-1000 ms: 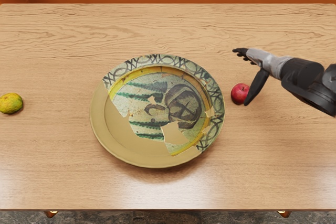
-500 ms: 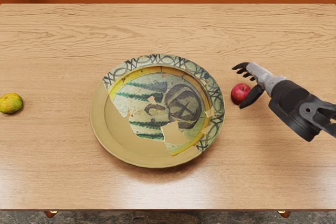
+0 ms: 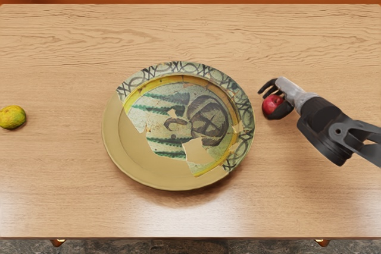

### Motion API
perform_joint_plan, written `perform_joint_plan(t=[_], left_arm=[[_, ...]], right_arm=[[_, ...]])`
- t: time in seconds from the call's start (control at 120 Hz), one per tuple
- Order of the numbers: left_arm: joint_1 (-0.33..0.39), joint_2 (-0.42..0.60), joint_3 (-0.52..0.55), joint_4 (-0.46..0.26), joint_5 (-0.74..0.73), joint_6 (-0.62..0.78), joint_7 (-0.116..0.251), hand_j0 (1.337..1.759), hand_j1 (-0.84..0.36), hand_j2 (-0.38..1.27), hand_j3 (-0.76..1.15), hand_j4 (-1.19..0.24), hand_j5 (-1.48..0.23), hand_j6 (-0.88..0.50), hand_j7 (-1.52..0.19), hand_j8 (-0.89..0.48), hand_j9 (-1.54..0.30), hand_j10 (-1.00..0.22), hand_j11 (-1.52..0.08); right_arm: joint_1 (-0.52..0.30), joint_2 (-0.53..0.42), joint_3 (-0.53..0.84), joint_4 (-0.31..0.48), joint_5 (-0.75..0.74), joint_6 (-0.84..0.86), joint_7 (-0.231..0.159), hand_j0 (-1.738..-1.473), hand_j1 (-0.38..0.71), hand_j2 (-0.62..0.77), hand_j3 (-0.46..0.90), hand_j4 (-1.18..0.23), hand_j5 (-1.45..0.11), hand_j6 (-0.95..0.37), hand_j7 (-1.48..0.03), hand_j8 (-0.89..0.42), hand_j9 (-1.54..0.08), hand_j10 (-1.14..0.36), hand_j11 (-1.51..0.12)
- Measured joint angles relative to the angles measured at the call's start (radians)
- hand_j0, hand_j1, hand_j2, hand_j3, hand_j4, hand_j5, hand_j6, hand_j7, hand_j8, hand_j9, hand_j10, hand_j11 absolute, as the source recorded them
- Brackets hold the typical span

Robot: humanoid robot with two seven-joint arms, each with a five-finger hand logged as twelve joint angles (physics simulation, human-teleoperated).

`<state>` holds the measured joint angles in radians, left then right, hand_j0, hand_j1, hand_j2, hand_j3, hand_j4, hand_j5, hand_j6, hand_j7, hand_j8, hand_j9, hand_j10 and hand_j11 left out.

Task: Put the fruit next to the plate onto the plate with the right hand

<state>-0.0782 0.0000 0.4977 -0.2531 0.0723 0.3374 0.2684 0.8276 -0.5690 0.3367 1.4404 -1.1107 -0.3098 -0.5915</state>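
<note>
A small red apple (image 3: 271,104) lies on the table just right of the large patterned plate (image 3: 128,147). My right hand (image 3: 275,97) comes in from the right edge and sits on the apple. Its dark fingers curl over the fruit's top and far side, and the thumb wraps under its near right side. The apple still rests on the wood, close to the plate's rim. The left arm is out of view.
A yellow-green fruit (image 3: 12,117) lies far off at the table's left edge. The wooden table (image 3: 190,34) stretches wide behind the plate, with an orange wall beyond it. The right forearm (image 3: 330,132) hovers above the table's right side.
The right hand has dropped and moved left onto the apple, and its fingers went from spread to curled around the fruit. The apple and plate have not moved.
</note>
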Motion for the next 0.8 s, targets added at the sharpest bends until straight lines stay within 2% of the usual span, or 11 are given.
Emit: perform_joint_plan(t=[0.2, 0.367, 0.533, 0.8], left_arm=[[0.0, 0.0, 0.001, 0.0, 0.0, 0.0, 0.0, 1.658, 0.09, 0.04, 0.0, -0.22, -0.28, -0.22, -0.28, -0.22, -0.28, -0.22, -0.28], [0.0, 0.0, 0.001, 0.001, 0.0, 0.0, 0.0, 1.658, 0.09, 0.04, 0.0, -0.22, -0.28, -0.22, -0.28, -0.22, -0.28, -0.22, -0.28], [0.0, 0.0, 0.001, 0.0, 0.0, 0.0, 0.0, 1.658, 0.09, 0.04, 0.0, -0.22, -0.28, -0.22, -0.28, -0.22, -0.28, -0.22, -0.28], [0.0, 0.0, 0.001, 0.001, 0.0, 0.0, 0.0, 1.658, 0.09, 0.04, 0.0, -0.22, -0.28, -0.22, -0.28, -0.22, -0.28, -0.22, -0.28]], right_arm=[[0.005, -0.001, 0.006, 0.007, 0.003, 0.0, -0.011, -1.657, 0.23, 0.17, 0.0, -0.57, -0.76, -0.52, -0.75, -0.39, -0.76, -0.51, -0.76], [0.01, -0.008, 0.022, 0.021, 0.011, 0.004, -0.014, -1.657, 0.23, 0.28, 0.0, -0.61, -0.82, -0.55, -0.81, -0.43, -0.82, -0.55, -0.82], [0.041, -0.028, 0.037, 0.064, 0.02, 0.01, -0.018, -1.656, 0.22, 0.26, 0.0, -0.63, -0.87, -0.55, -0.84, -0.41, -0.86, -0.54, -0.86], [0.144, -0.035, 0.043, 0.158, 0.025, 0.015, -0.02, -1.656, 0.2, 0.26, 0.0, -0.63, -0.89, -0.56, -0.86, -0.42, -0.88, -0.54, -0.88]])
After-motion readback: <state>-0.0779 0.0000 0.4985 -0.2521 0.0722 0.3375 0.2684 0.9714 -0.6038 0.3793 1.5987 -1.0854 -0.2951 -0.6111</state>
